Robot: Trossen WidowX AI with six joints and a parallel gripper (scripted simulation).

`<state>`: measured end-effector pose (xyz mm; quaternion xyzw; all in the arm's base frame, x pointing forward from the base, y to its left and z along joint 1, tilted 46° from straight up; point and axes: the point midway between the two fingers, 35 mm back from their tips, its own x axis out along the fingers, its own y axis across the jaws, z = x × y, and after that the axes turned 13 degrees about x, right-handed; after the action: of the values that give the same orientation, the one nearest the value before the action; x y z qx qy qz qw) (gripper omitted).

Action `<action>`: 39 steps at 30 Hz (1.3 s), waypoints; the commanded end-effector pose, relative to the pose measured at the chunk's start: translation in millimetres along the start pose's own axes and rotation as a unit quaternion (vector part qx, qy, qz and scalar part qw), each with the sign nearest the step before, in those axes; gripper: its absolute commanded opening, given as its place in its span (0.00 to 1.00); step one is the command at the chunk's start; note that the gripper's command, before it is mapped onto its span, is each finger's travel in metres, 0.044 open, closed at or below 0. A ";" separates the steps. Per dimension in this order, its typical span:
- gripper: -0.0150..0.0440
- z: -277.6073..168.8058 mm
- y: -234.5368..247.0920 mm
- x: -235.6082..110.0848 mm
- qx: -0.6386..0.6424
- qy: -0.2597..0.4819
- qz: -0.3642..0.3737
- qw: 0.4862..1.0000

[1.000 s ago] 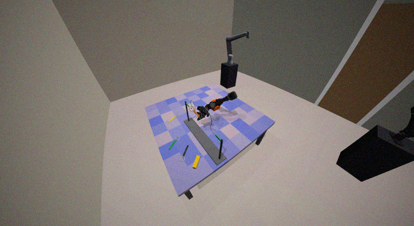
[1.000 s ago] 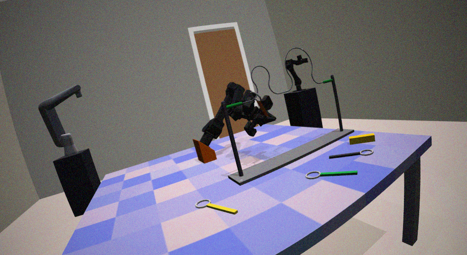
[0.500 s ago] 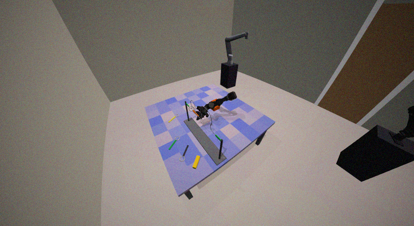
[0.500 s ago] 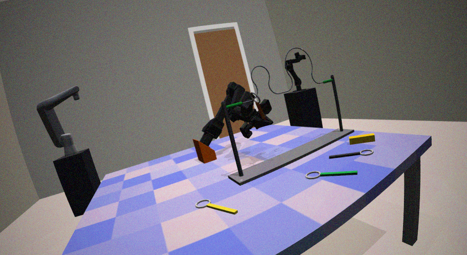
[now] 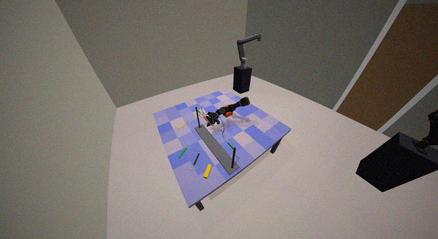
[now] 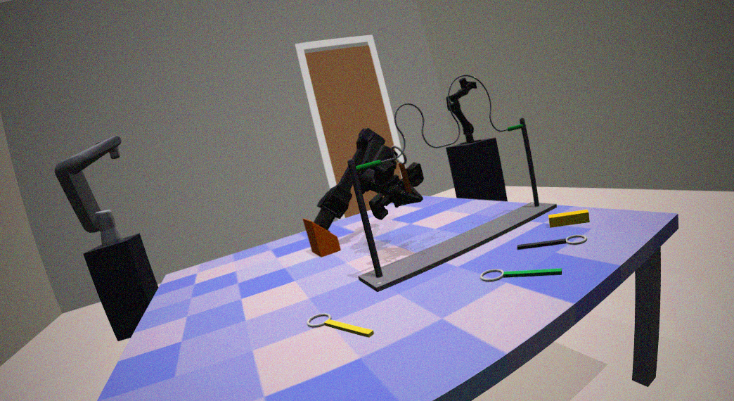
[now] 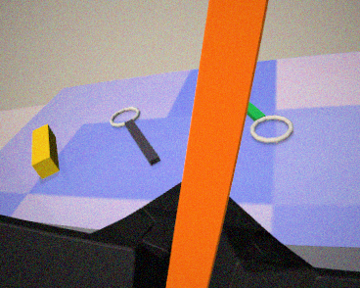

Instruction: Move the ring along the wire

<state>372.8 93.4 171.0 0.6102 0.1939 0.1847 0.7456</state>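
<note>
My gripper [image 5: 211,118] [image 6: 404,188] [image 7: 200,214] is shut on the orange handle [image 5: 208,121] [image 6: 406,175] [image 7: 223,135], which stands nearly upright and fills the middle of the wrist view. The ring [image 5: 202,114] [image 6: 398,154] sits at the top of the handle, around the wire where the green part [image 5: 198,110] [image 6: 368,164] beside one post [image 5: 198,119] [image 6: 367,224] ends. The thin grey wire [image 5: 223,127] [image 6: 426,136] loops on to the green part [image 5: 230,144] [image 6: 514,126] at the other post [image 5: 233,157] [image 6: 529,167]. I cannot tell whether the ring touches the wire.
The posts stand on a grey base board [image 5: 214,148] [image 6: 462,244]. On the checkered table lie a yellow block [image 5: 207,170] [image 6: 568,217] [image 7: 45,151] and spare rings with a black handle [image 5: 194,161] [image 6: 547,242] [image 7: 141,142], a green handle [image 5: 183,152] [image 6: 531,271] [image 7: 254,111] and a yellow handle [image 5: 183,125] [image 6: 349,326].
</note>
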 end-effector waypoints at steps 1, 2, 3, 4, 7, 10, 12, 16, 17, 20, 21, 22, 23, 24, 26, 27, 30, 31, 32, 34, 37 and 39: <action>0.00 0.1 -11.9 -1.9 -0.016 0.003 -0.015 1.000; 0.00 0.7 -14.0 -2.2 -0.022 0.003 -0.018 1.000; 0.00 1.2 -15.7 -2.5 -0.027 0.003 -0.020 0.999; 0.00 1.7 -17.2 -2.8 -0.031 0.003 -0.023 0.999; 0.00 3.3 -22.2 -3.8 -0.045 0.003 -0.029 0.999; 0.00 5.0 -26.6 -4.7 -0.057 0.004 -0.035 0.998; 0.00 6.3 -29.8 -5.4 -0.066 0.004 -0.039 0.997; 0.00 9.2 -36.4 -7.0 -0.083 0.004 -0.047 0.995; 0.00 10.1 -38.3 -7.5 -0.088 0.004 -0.049 0.995; 0.00 12.6 -43.3 -8.9 -0.100 0.005 -0.055 0.993; 0.00 13.4 -44.8 -9.3 -0.103 0.005 -0.057 0.993; 0.00 14.2 -46.4 -9.7 -0.107 0.005 -0.058 0.993; 0.00 15.0 -48.0 -10.2 -0.110 0.005 -0.060 0.992; 0.00 15.9 -49.6 -10.6 -0.114 0.005 -0.061 0.992; 0.00 17.4 -52.4 -11.4 -0.119 0.005 -0.064 0.991; 0.00 18.1 -53.7 -11.8 -0.121 0.005 -0.065 0.990; 0.00 20.3 -57.6 -13.0 -0.127 0.005 -0.068 0.990; 0.00 20.9 -58.8 -13.3 -0.129 0.005 -0.068 0.989; 0.00 21.5 -59.9 -13.7 -0.130 0.005 -0.069 0.989; 0.00 22.8 -62.1 -14.3 -0.132 0.005 -0.070 0.989; 0.00 24.5 -65.1 -15.2 -0.134 0.005 -0.071 0.988; 0.00 25.6 -67.0 -15.8 -0.135 0.005 -0.072 0.988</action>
<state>376.2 53.9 117.1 0.4906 0.2104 0.1599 0.8303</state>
